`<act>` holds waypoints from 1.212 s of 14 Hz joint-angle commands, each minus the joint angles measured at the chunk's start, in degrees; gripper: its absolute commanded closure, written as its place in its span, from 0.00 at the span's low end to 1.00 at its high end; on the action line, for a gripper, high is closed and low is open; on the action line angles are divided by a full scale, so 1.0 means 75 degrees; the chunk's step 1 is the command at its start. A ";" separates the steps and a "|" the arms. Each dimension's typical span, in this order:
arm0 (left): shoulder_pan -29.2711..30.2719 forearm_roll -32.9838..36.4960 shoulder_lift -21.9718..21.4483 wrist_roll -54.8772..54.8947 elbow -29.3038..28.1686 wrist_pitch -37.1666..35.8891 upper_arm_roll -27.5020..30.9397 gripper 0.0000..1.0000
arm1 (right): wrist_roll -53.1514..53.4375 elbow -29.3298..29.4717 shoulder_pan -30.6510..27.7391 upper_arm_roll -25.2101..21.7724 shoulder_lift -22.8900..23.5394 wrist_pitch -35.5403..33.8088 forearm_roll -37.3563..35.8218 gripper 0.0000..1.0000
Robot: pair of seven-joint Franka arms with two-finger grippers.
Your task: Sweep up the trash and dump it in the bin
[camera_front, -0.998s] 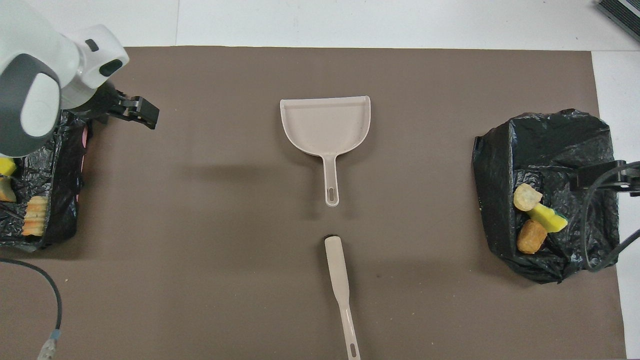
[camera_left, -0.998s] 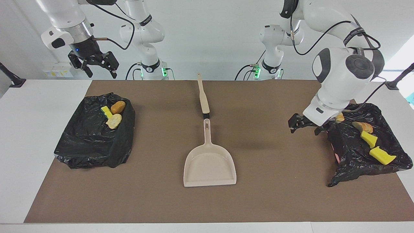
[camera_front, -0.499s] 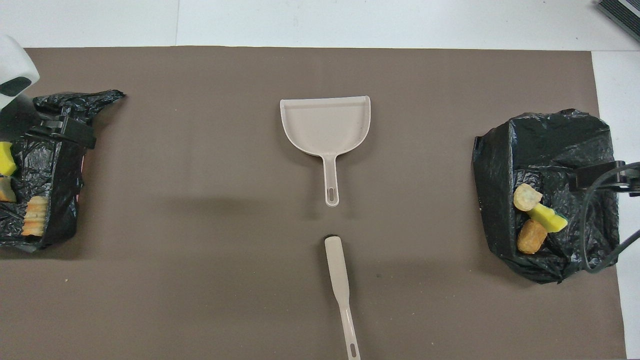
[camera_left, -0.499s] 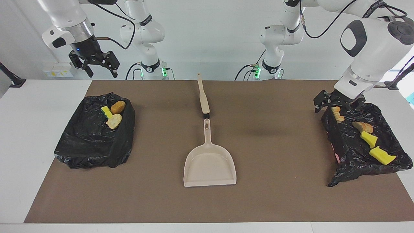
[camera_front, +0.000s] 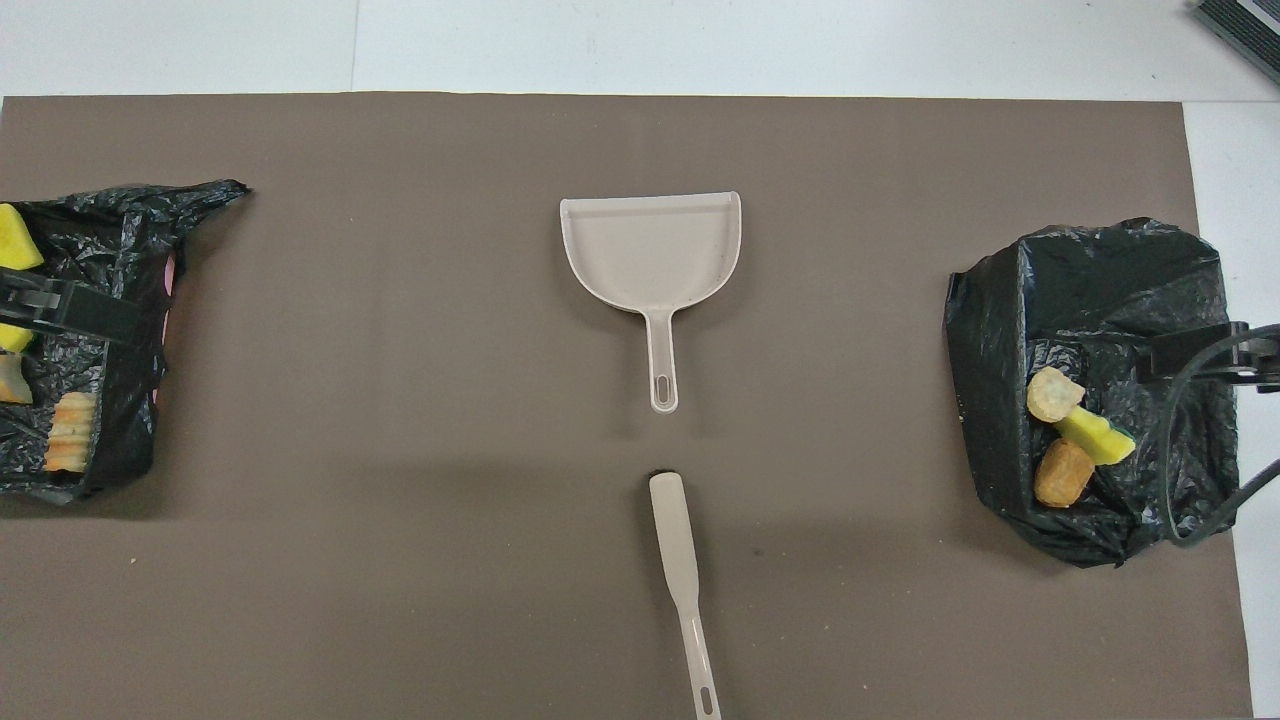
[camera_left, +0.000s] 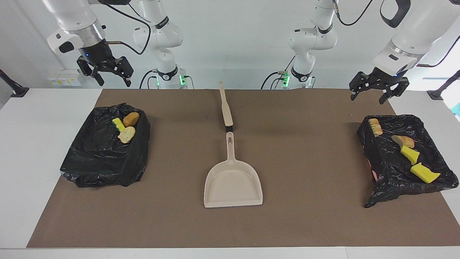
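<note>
Found no trash left on the mat (camera_left: 309,216): three lumps (camera_left: 125,128) in the bin (camera_left: 100,162) at the right arm's end, four lumps (camera_left: 404,148) in the bin (camera_left: 382,169) at the left arm's end. Judged the sweeping and dumping done, or nearly so. Saw the left gripper (camera_left: 373,94) raised over its bin, spread wide and holding nothing. Saw the right gripper (camera_left: 112,81) likewise high over the other bin, spread and empty. Best, then, to keep both well above the bag rims so as not to snag the plastic or tip the lumps out. Best also to leave the dustpan (camera_left: 233,183) and brush (camera_left: 225,106) lying in line mid-mat. Noted the lowest yellow wedge (camera_left: 424,173) lying flat, its long axis slanting across the bin, with the thin tip seemingly toward the left arm's end of the table.
</note>
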 commanded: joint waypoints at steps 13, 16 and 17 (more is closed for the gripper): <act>0.0073 0.0011 -0.0173 -0.0018 -0.0232 -0.0101 0.0025 0.00 | -0.0425 -0.0155 -0.0090 0.0001 -0.0142 -0.0025 -0.0056 0.00; 0.0073 0.0011 -0.0173 -0.0018 -0.0244 -0.0101 0.0025 0.00 | -0.0425 -0.0167 -0.0113 0.0001 -0.0153 -0.0037 -0.0056 0.00; 0.0073 0.0011 -0.0184 -0.0018 -0.0244 -0.0101 0.0025 0.00 | -0.0425 -0.0167 -0.0113 0.0001 -0.0153 -0.0002 -0.0056 0.00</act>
